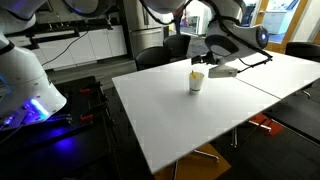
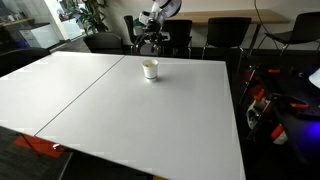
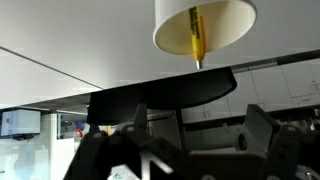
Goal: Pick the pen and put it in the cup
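Note:
The white cup (image 1: 197,83) stands on the white table, near its far edge in both exterior views (image 2: 150,70). The wrist view is upside down, so the cup (image 3: 222,24) hangs from the top edge. The yellowish pen (image 3: 196,34) stands inside the cup with its silver tip sticking out past the rim, and its top shows at the rim in an exterior view (image 1: 197,73). My gripper (image 3: 180,140) is open and empty, its two fingers spread wide. It hovers behind and above the cup (image 1: 196,52) (image 2: 150,42), apart from it.
Black chairs (image 2: 220,35) stand along the table's far side, and one chair's seat (image 3: 160,95) lies just beyond the gripper. A seam (image 2: 90,95) divides the two joined tabletops (image 1: 170,120). My base (image 1: 30,85) with blue light stands beside the table.

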You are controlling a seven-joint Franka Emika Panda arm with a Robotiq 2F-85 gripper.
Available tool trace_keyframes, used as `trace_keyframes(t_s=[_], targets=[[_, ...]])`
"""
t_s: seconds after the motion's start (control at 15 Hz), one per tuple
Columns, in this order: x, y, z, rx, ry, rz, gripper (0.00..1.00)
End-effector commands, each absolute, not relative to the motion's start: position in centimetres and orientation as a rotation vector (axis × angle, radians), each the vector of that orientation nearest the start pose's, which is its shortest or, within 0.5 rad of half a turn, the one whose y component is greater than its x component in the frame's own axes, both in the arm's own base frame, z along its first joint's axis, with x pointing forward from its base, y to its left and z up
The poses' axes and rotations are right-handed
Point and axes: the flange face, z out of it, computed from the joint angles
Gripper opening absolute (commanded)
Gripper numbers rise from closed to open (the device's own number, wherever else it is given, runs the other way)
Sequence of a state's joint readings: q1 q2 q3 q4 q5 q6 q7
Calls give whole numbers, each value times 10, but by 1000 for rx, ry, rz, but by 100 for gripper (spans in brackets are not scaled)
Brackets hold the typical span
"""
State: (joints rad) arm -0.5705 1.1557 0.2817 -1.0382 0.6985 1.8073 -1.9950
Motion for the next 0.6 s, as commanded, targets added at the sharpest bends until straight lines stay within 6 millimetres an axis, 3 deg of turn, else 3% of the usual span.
trace_keyframes(t_s=[0.0,0.53], targets=[[693,-220,191,-1943,-1340,-874,100],[676,-180,250,-2322,-1094,-825,100]])
